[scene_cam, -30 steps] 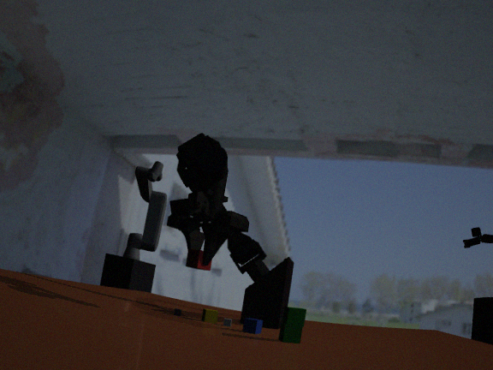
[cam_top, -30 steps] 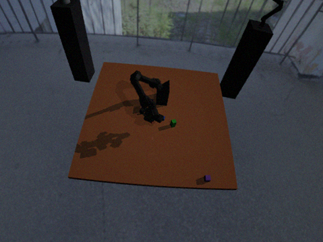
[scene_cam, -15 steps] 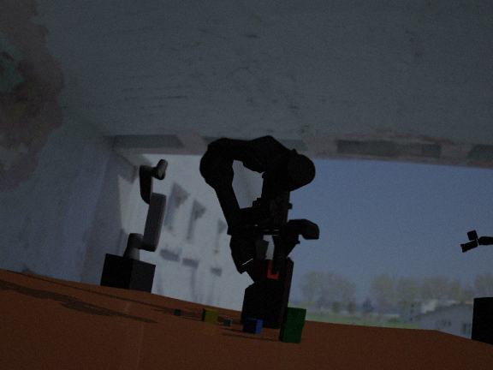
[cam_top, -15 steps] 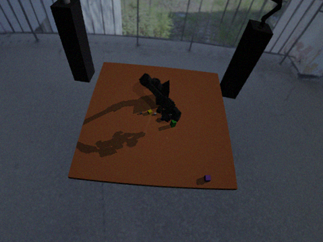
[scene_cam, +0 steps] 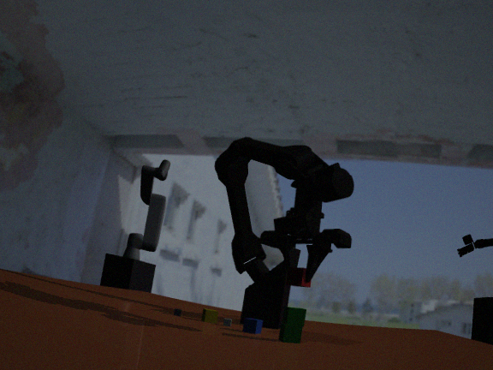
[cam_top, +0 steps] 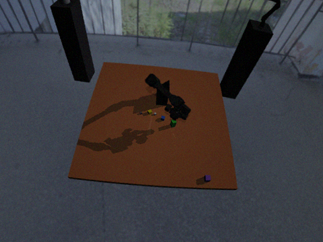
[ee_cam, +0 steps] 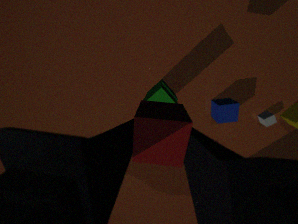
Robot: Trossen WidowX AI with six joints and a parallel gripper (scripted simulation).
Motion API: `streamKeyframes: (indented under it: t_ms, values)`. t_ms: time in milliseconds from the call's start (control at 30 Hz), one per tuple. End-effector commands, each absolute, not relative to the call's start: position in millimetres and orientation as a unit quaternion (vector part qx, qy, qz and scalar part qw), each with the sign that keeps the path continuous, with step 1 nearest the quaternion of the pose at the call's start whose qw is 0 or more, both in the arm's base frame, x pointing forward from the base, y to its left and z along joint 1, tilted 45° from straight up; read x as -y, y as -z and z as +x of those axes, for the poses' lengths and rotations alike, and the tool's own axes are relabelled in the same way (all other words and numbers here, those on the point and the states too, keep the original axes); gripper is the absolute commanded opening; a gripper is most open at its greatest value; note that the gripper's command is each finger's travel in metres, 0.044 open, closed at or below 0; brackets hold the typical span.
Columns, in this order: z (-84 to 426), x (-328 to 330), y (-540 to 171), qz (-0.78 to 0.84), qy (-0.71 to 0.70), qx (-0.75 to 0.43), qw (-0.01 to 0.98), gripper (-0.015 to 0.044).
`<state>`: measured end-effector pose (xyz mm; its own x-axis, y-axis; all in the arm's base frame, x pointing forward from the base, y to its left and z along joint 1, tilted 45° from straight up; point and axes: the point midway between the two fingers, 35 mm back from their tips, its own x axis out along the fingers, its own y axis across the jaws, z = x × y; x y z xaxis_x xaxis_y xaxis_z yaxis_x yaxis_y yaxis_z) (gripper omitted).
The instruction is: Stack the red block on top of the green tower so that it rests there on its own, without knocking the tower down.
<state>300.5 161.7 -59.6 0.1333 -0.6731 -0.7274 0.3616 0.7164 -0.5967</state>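
My gripper (scene_cam: 301,276) (ee_cam: 159,125) is shut on the red block (scene_cam: 305,278) (ee_cam: 165,145), which hangs in the air. In the exterior view the block appears higher than the green tower (cam_top: 173,123) (scene_cam: 292,326) (ee_cam: 161,95) and slightly to its right, with a gap between them. The tower stands upright on the table. In the wrist view its top shows just beyond the red block, which partly hides it. In the top view the arm hides the red block and the fingertips.
Beside the tower are a blue block (cam_top: 162,118) (scene_cam: 252,325) (ee_cam: 225,112), a small pale block (cam_top: 155,114) (scene_cam: 228,322) (ee_cam: 267,120) and a yellow block (cam_top: 149,111) (scene_cam: 210,316). A purple block (cam_top: 208,178) lies near the table's front right corner. The arm's dark base (cam_top: 161,98) stands behind.
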Motion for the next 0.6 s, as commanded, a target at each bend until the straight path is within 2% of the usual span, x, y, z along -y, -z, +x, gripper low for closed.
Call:
streamKeyframes:
  t_ms: [0,567]
  values:
    - [298.9,-153.4,70.2,-0.142,0.352,-0.559,0.737,0.0000]
    - [303.2,-132.3,91.8,-0.143,0.352,-0.559,0.737,0.0000]
